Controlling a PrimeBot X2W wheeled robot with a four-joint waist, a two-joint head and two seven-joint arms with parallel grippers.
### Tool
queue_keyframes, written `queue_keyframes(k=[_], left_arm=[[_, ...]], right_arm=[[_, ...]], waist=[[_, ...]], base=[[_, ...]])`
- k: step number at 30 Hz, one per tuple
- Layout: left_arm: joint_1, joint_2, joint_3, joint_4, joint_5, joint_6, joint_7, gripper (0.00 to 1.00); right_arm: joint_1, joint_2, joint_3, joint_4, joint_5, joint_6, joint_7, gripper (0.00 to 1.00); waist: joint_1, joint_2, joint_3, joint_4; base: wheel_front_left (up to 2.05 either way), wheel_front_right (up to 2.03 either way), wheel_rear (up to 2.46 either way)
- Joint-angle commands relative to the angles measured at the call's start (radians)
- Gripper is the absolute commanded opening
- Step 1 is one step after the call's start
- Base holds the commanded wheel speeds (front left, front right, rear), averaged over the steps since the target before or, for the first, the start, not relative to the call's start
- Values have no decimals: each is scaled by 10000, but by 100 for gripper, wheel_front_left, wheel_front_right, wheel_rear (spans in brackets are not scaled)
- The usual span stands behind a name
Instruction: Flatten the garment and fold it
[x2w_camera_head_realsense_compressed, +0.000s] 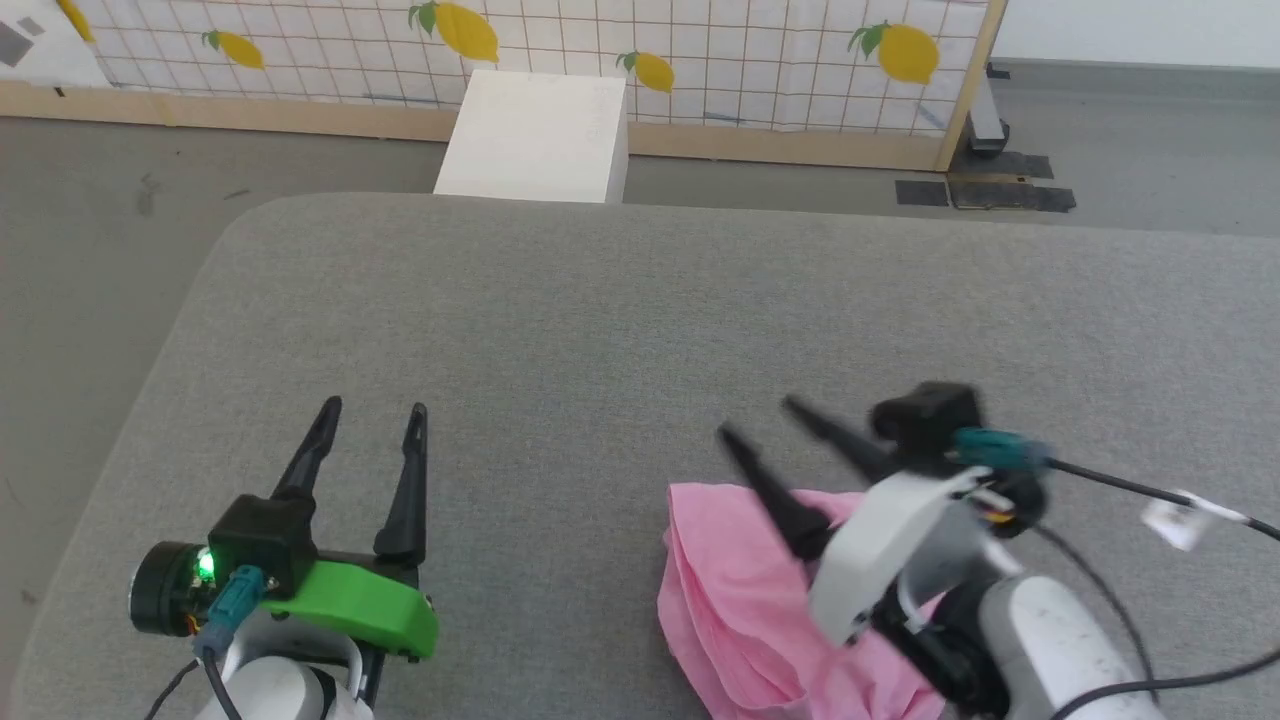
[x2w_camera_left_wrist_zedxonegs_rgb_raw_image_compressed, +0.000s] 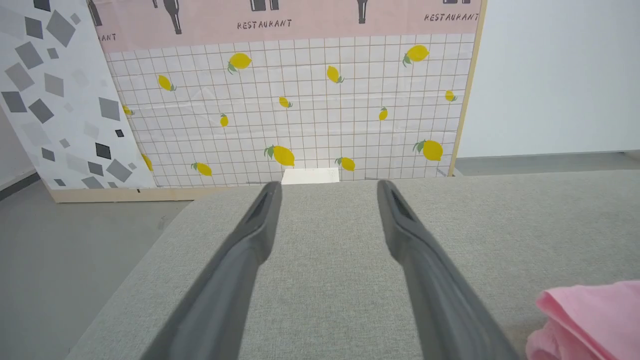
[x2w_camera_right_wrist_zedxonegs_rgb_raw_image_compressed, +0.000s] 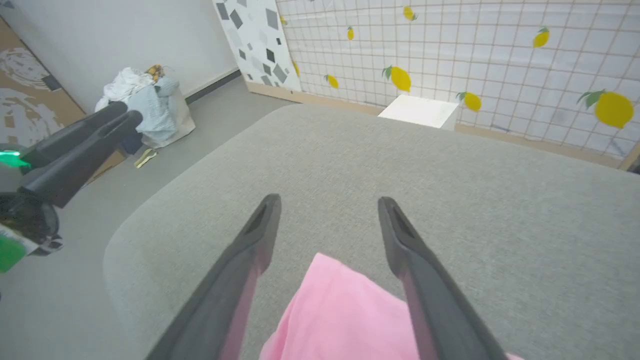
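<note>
Left gripper (x2w_camera_left_wrist_zedxonegs_rgb_raw_image_compressed: 328, 187) has its fingers spread wide, nothing between them, hanging above the grey cushioned surface (x2w_camera_left_wrist_zedxonegs_rgb_raw_image_compressed: 330, 280). The pink garment (x2w_camera_left_wrist_zedxonegs_rgb_raw_image_compressed: 590, 320) lies bunched in the lower right corner, clear of the fingers. Past the far edge, a white box (x2w_camera_left_wrist_zedxonegs_rgb_raw_image_compressed: 310, 176) sits against the lemon-print panel (x2w_camera_left_wrist_zedxonegs_rgb_raw_image_compressed: 300, 110).

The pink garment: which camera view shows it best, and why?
The head view: the garment lies crumpled on the grey surface, mostly visible, partly behind the right arm. The left wrist view catches one edge; the right wrist view, a patch between its fingers.
</note>
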Motion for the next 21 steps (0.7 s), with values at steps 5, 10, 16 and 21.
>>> queue_keyframes(k=[5,10,16,21], left_arm=[[144,-52,249,-121,102,265,-120,100],[264,-94,465,-165,139,328,-174,100],[446,-122,679,-153,233,337,-207,100],[580,-108,703,-65,350,260,-216,100]], right_arm=[[356,54,-1231,-386,-1256,-11,-1627,100],[787,89,-2537,-473,-1723,-11,-2370,100],[1438,98,-4344,-903,-1943,-11,-2779,100],[2098,19,-5205,-1400,-1899,-11,-2725,100]], waist=[[0,72,-28,-113],[0,72,-74,-194],[0,72,-155,-357],[0,72,-243,-522]], base=[[0,0,0],[0,0,0],[0,0,0],[0,0,0]])
